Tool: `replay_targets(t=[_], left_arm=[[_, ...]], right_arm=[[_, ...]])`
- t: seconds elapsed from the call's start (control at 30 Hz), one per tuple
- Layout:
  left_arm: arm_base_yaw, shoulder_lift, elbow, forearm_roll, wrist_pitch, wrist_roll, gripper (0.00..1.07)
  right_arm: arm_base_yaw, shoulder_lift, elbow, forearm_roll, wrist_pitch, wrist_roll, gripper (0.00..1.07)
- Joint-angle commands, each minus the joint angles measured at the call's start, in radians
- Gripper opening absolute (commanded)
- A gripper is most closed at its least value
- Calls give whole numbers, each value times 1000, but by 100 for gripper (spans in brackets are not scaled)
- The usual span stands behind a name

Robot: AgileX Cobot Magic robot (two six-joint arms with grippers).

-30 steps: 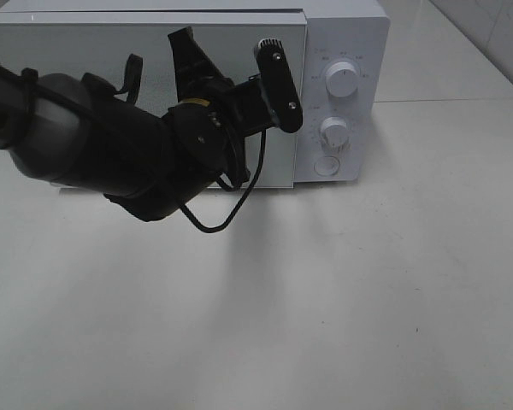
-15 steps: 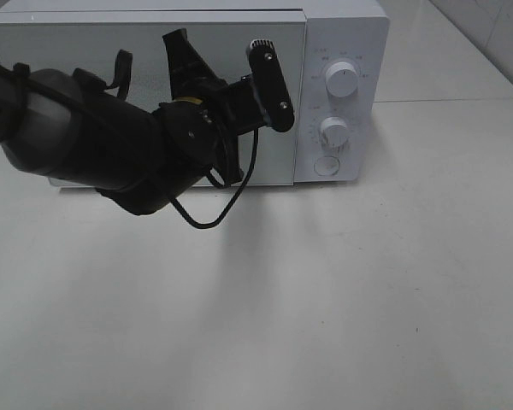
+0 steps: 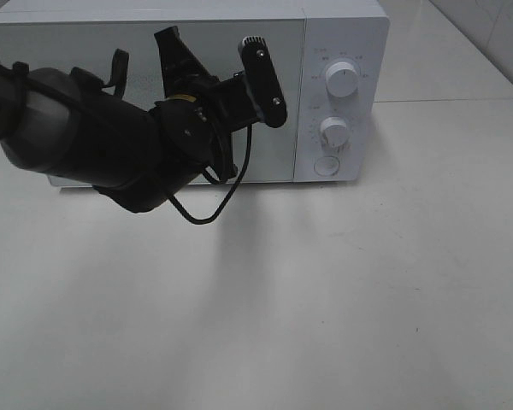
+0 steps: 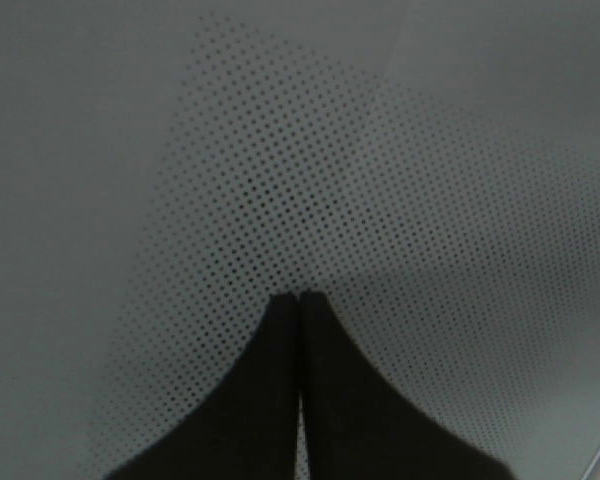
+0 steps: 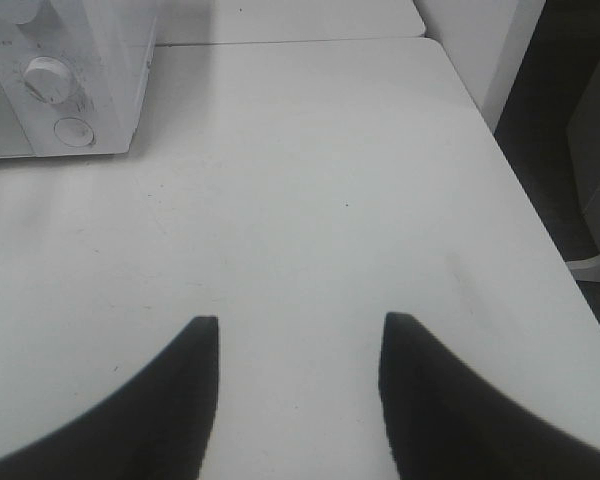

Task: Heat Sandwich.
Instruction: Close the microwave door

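While my left tool (image 4: 299, 300) sits clenched on nothing, tips together right up at the dotted window (image 4: 380, 200) of the microwave's (image 3: 350, 34) closed door (image 3: 77, 43), my right tool (image 5: 298, 335) hangs released over the white table (image 5: 310, 180), to the side of the microwave. I cannot tell where the sandwich is from any view.

You're in a robot lab staged as a kitchen corner. A white microwave (image 3: 342, 85) stands at the top of the frame on a plain white table (image 3: 368, 299), with a black robot arm (image 3: 85, 145) at upper left. What look like pale tiles (image 3: 496, 34) show at upper right.
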State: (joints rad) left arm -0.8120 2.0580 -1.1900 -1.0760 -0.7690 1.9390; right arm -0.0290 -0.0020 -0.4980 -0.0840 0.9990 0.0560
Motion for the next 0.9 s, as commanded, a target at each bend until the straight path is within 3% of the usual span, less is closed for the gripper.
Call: replay_targets(t=[0.03,0.2,0.33,0.5,0.63,0.73,0.8,0.9], left_arm=[[16,0,-13,-9,-91,-14,0],[-16,-4,-13,-99,-91,-80,0],[-37,-56,-10,-263,-33,-151,0],[-37,-91,-10,-347,9,-181,0],[-37,-172,-10,-461,85,-246,0],[-37,-200,-10,-498,116,-264,0],[-32,-242,-10,-552,175,-312,0],[-28,-272,-10,-590,233,-323,0]], right_arm=[[-3,-30,2,-7,-3,6,51],[-3,-30,2,-7,-3,6,51],[-3,-30,2,-7,-3,6,51],[-3,-30,2,-7,-3,6,51],[-3,-30,2,-7,-3,6,51],[-3,-30,2,-7,-3,6,51],[-3,-30,2,-7,-3,6,51],[-3,-30,2,-7,-3,6,51]])
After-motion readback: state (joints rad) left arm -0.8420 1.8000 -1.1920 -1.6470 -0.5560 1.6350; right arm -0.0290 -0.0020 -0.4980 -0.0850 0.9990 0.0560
